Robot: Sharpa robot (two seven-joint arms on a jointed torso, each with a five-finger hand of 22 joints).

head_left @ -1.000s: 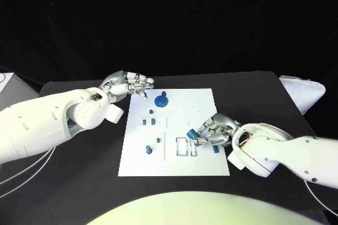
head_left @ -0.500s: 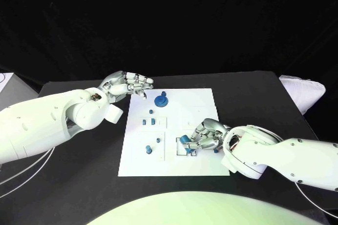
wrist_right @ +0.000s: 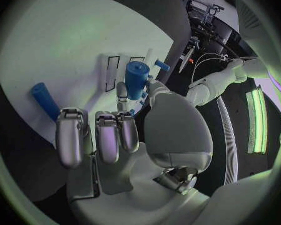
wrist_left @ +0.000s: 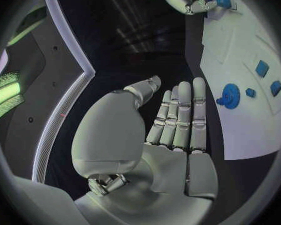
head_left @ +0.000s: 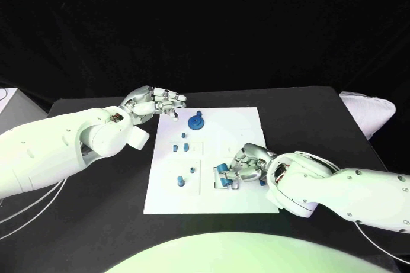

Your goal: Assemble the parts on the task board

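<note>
Silver fingers of the right hand (head_left: pixel 247 164) curl down over the task board (head_left: pixel 247 122), pinching a blue cylinder (wrist_right: pixel 135 80) — tipped on its side, its long axis running roughly along the board at the outlined slots near the board's near right part. A second blue cylinder (wrist_right: pixel 45 100) lies flat beside it. The left hand (head_left: pixel 156 101) hovers off the board's far left corner — fingers apart, holding nothing.
</note>
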